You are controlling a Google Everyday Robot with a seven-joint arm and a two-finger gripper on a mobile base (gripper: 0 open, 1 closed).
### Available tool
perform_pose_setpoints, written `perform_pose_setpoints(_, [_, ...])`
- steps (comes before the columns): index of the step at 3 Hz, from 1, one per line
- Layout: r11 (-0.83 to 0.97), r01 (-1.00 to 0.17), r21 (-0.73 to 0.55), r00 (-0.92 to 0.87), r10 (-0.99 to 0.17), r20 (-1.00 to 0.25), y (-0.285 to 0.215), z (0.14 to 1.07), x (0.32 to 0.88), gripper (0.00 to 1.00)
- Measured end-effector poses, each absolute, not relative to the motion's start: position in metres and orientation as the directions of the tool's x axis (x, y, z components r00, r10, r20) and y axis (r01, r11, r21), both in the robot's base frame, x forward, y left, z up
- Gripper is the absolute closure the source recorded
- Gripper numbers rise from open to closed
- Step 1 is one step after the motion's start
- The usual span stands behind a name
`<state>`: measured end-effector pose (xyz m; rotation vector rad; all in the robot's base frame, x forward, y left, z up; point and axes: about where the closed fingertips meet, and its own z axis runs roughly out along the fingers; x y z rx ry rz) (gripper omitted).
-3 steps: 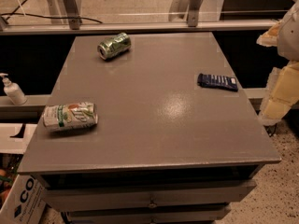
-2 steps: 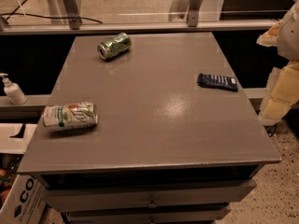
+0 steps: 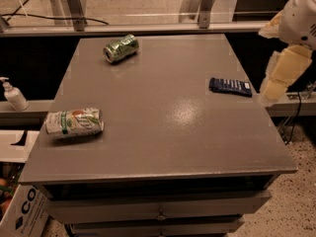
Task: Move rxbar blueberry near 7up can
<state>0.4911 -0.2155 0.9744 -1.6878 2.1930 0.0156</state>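
The rxbar blueberry (image 3: 230,86), a flat dark navy bar with pale lettering, lies flat near the table's right edge. The 7up can (image 3: 74,122), dented, white with a green band and orange-red marks, lies on its side near the left front of the grey table (image 3: 163,142). My gripper (image 3: 281,73), pale yellow under a white arm, hangs off the table's right side, just right of the bar and above it, apart from it and holding nothing that I can see.
An all-green shiny can (image 3: 121,48) lies on its side at the back left of the table. A soap pump bottle (image 3: 14,95) stands on a ledge to the left. A cardboard box (image 3: 19,206) sits on the floor at the lower left. Drawers run under the tabletop.
My gripper has shifted slightly to the left, closer to the table's right edge. The bar and both cans have not moved.
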Motion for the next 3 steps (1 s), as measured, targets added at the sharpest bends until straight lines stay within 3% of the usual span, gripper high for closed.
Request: perform_pose_setpoints(3, [0.26,-0.958,-0.125,-0.195,-0.903,-0.382,-0.224,0.902,0.643,0.0])
